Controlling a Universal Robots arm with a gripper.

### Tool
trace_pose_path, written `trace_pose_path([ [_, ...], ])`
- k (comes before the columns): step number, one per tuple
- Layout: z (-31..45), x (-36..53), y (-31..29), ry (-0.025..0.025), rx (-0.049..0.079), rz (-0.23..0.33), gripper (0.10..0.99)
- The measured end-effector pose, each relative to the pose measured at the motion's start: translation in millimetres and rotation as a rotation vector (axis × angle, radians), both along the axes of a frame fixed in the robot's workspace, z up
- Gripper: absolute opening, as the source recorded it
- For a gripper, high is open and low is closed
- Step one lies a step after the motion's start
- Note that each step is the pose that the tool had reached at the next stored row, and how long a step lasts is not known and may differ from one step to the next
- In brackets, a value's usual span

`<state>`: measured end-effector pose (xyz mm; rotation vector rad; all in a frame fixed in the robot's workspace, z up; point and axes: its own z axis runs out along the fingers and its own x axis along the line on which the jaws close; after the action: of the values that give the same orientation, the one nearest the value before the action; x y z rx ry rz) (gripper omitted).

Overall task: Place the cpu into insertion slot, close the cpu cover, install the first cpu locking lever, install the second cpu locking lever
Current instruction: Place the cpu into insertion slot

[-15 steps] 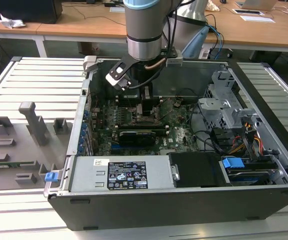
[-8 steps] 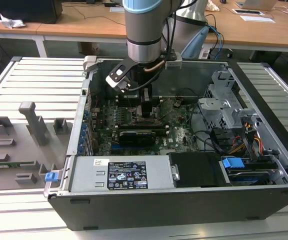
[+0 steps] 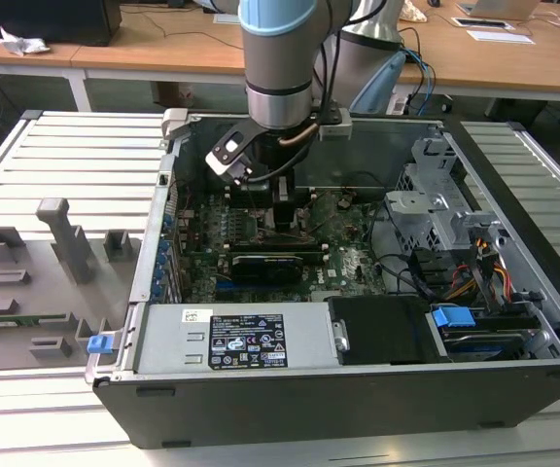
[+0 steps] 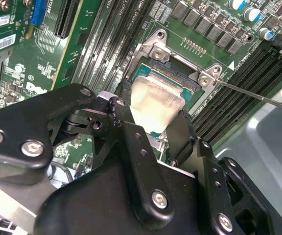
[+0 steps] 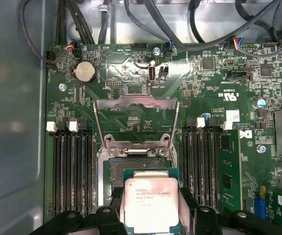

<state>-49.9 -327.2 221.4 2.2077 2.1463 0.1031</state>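
My pincer [image 3: 287, 219] is down inside the open computer case [image 3: 513, 389], clamped on the cpu [image 5: 149, 203], one finger on each side and the metal top facing up. The chip is right over the insertion slot [image 5: 131, 165], with part of the dark socket peeking out past its edge. Honestly can't tell if it's touching down or just above. The cpu cover [image 5: 136, 103] is flipped up and open, hinged at the socket's edge. In the second wrist view a thin locking lever [image 4: 258, 96] sticks out sideways, away from the socket. Memory slots [image 5: 72, 171] flank the socket on both sides.
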Motion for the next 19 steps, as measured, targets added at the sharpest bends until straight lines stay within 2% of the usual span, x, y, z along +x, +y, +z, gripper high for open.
trace_pose_path([
  [4, -2.8, 0.0, 1.7, 0.0000, 0.000, 0.000, 0.529],
  [8, -4.3, 0.0, 6.0, 0.0002, 0.000, -0.003, 0.529],
  [19, -12.6, 1.6, 9.3, 0.0025, -0.001, -0.011, 0.529],
])
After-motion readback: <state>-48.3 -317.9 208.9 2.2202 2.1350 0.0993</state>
